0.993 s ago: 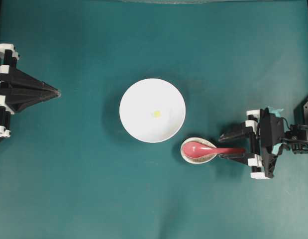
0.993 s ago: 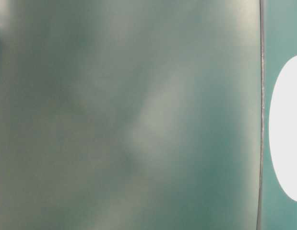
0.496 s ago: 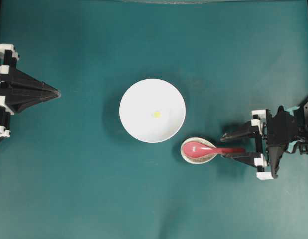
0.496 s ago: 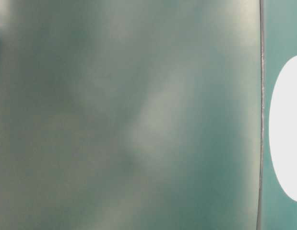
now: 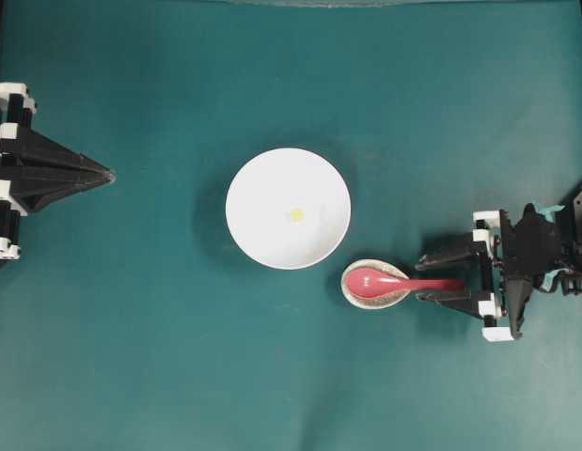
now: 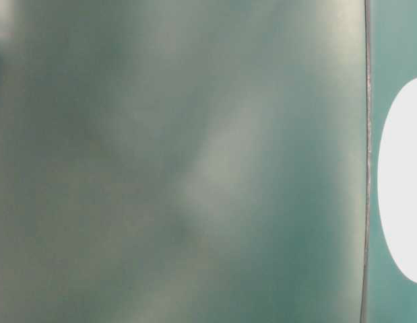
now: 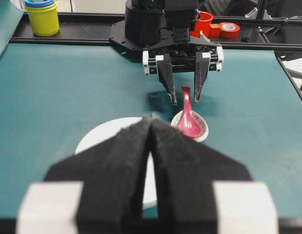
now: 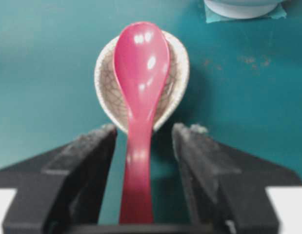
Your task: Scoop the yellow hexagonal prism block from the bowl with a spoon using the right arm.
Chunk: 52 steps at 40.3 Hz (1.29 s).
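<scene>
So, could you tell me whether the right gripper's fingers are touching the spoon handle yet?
Apart. The right wrist view shows teal table on both sides of the spoon handle, between it and each of the fingers of the open right gripper.

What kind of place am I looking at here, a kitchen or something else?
Probably a robotics lab bench, not a kitchen: two black robot arms, the left gripper and right gripper, face each other across a teal mat, with stacked toy cups and tape rolls behind.

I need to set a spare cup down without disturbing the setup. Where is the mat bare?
Bare mat runs between the left gripper and the bowl, and along the top and bottom edges. It is crowded lower right: the spoon lies in the speckled dish, its handle between the open right gripper's fingers.
</scene>
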Motion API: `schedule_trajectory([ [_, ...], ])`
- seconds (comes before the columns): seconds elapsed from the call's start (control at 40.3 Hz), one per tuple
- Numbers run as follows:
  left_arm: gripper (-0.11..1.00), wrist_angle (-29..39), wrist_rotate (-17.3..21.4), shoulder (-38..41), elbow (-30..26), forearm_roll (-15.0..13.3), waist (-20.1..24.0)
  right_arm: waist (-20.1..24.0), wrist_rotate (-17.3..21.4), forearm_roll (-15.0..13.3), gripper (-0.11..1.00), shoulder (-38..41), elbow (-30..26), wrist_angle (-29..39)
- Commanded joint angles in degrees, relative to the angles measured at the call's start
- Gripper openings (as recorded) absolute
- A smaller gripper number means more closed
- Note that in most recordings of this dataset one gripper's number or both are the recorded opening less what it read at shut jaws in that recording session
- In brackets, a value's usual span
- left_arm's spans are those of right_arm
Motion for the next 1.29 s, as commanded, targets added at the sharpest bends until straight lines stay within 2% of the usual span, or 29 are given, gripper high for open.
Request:
schedule_trajectory([
  [0.0, 0.01, -0.2, -0.1, 0.4, -0.9, 0.0, 0.1, 0.4, 0.0, -0.1, 0.56, -0.2, -0.3, -0.5],
  [0.769, 0.01, -0.2, 0.0, 0.4, -0.9, 0.1, 0.1, 0.4, 0.0, -0.1, 0.56, 0.3, -0.8, 1.0],
  [1.266, 0.01, -0.2, 0.0, 0.4, -0.9, 0.1, 0.1, 0.4, 0.0, -0.1, 0.27, 0.3, -1.1, 0.9],
])
